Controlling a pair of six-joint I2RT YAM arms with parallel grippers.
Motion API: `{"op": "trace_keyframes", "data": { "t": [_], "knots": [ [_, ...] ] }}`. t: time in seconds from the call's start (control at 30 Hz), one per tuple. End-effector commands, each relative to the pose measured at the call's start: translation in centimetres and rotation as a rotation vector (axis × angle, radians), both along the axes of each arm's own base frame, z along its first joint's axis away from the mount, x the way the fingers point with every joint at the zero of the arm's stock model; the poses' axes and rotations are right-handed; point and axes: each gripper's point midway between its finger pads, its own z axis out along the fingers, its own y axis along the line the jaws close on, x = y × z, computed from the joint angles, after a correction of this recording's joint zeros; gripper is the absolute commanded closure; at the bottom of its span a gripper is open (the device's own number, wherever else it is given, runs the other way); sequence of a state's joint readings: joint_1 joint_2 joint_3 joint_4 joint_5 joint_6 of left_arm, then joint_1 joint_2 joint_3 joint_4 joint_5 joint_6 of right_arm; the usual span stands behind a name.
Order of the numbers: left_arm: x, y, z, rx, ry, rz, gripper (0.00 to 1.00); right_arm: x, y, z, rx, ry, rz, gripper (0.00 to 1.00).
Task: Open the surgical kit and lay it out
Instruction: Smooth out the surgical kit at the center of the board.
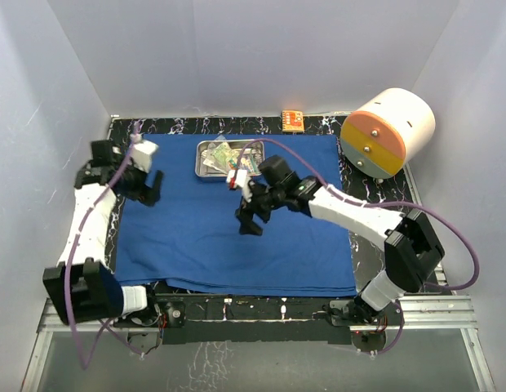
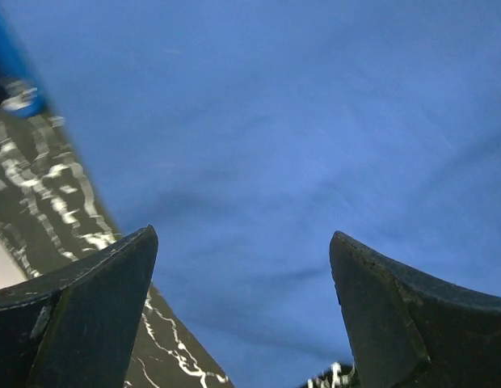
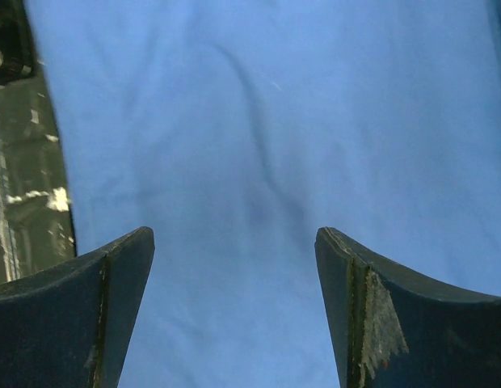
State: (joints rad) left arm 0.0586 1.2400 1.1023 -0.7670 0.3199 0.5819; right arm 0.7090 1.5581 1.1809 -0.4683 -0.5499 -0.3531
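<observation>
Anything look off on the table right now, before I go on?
Nothing spilled or damaged. The blue cloth lies spread with mild creases; the steel tray sits near its far edge, contents piled inside. Only oddity: a scuffed patch on one finger of the right pincer.

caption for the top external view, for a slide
Left gripper and right gripper open above the spread blue cloth, steel tray at its far edge.

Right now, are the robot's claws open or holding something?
Left claw: open, empty, over the large royal-blue cloth wrap.
Right claw: open, empty, over it too.
</observation>
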Motion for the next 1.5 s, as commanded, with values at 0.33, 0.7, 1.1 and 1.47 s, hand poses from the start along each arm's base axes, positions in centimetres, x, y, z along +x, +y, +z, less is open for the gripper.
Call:
{"op": "trace_keyframes", "data": {
  "t": [0.33,0.7,1.1,1.47],
  "knots": [
    [11.1,9.3,4.5,-0.247,-0.128,0.546,0.14,-9.7,16.5,-2.2,0.032,-0.135,0.242,0.12],
    [10.8,10.0,4.7,-0.288,-0.161,0.554,0.14,-13.7,21.2,-7.2,-0.103,-0.253,0.243,0.06],
    [10.5,9.3,5.1,-0.311,-0.184,0.534,0.14,-11.4,22.6,-8.1,-0.151,-0.391,0.111,0.09],
    [8.7,9.2,3.0,-0.237,-0.113,0.45,0.14,-10.1,23.5,-6.4,-0.103,-0.384,0.048,0.38]
  ]
}}
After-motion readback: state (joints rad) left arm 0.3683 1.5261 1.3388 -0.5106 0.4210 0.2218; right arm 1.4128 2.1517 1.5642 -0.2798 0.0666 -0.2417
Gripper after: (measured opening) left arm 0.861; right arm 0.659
